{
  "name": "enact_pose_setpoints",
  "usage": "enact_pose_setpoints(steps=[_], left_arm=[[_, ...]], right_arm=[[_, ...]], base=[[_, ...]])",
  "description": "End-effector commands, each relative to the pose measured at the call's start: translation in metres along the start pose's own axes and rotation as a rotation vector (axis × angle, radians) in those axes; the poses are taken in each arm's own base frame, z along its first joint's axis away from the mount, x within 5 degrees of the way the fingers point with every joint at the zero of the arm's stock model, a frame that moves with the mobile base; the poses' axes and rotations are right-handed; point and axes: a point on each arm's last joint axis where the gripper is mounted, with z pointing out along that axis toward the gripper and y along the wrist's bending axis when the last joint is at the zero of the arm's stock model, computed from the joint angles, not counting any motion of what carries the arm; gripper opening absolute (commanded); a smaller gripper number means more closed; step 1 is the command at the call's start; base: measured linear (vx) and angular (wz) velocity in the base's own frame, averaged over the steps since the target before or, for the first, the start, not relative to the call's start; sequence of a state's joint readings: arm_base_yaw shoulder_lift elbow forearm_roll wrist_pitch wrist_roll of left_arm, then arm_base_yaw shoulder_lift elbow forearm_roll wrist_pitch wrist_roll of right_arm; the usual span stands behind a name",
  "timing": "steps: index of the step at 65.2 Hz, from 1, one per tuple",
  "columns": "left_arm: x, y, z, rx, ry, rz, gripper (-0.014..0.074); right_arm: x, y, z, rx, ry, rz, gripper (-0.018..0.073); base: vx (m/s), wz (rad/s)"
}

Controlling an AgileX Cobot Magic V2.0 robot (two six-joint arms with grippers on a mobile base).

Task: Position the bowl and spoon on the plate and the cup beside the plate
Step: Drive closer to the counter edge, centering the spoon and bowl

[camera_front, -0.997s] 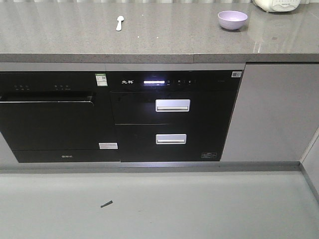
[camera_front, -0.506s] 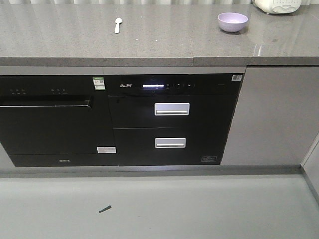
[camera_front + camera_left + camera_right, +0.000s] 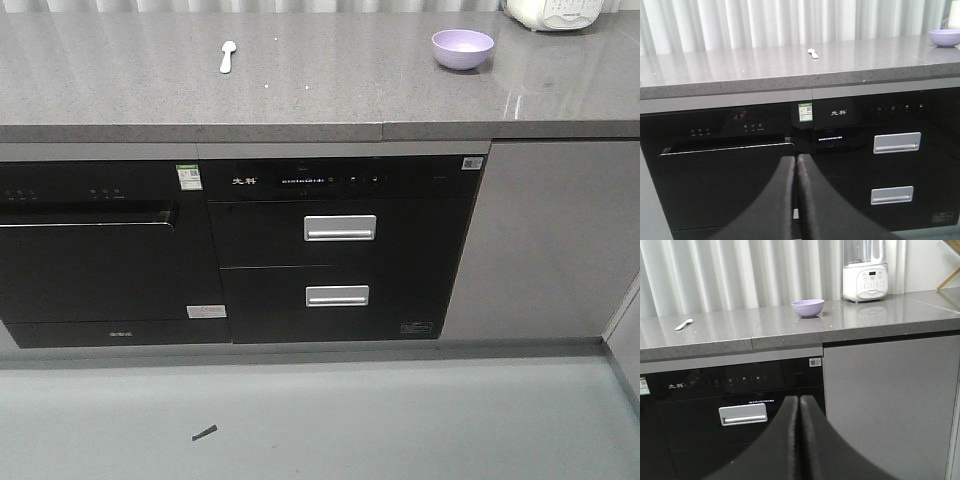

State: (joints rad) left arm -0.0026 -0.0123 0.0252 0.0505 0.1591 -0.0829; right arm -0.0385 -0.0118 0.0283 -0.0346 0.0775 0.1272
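Observation:
A lavender bowl (image 3: 463, 48) sits upright on the grey countertop (image 3: 330, 85) at the back right; it also shows as the bowl (image 3: 808, 308) and the bowl (image 3: 945, 37). A pale spoon (image 3: 227, 56) lies on the counter to the left, seen too as the spoon (image 3: 813, 53) and the spoon (image 3: 683, 324). The plate and the cup are out of view. My left gripper (image 3: 796, 159) is shut and empty, low in front of the black appliance fronts. My right gripper (image 3: 799, 399) is likewise shut with nothing in it, well below the counter edge.
A white appliance (image 3: 865, 280) stands on the counter right of the bowl. Below the counter are a black dishwasher door (image 3: 95, 255), ajar at its top, and two black drawers with silver handles (image 3: 340, 228). A small dark scrap (image 3: 204, 433) lies on the grey floor.
The counter and cabinets have slid down and left in the front view, so the camera has shifted relative to them. The bowl and spoon keep their places on the counter.

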Motion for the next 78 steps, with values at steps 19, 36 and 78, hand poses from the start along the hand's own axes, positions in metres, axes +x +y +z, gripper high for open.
enact_pose_setpoints(steps=[19,36,78], left_arm=[[0.0032,-0.0001,0.0007,0.003,-0.053,-0.013,-0.0006],[0.0032,-0.0001,0.0007,0.003,-0.053,-0.013,-0.0006],[0.0032,-0.0001,0.0007,0.003,-0.053,-0.013,-0.0006]], right_arm=[[-0.0073,0.0011,-0.0007,-0.013,-0.082,-0.008,-0.0006],[-0.0073,0.0011,-0.0007,-0.013,-0.082,-0.008,-0.0006],[-0.0073,0.0011,-0.0007,-0.013,-0.082,-0.008,-0.0006]], base=[[0.07,-0.02],[0.07,-0.02],[0.06,-0.01]])
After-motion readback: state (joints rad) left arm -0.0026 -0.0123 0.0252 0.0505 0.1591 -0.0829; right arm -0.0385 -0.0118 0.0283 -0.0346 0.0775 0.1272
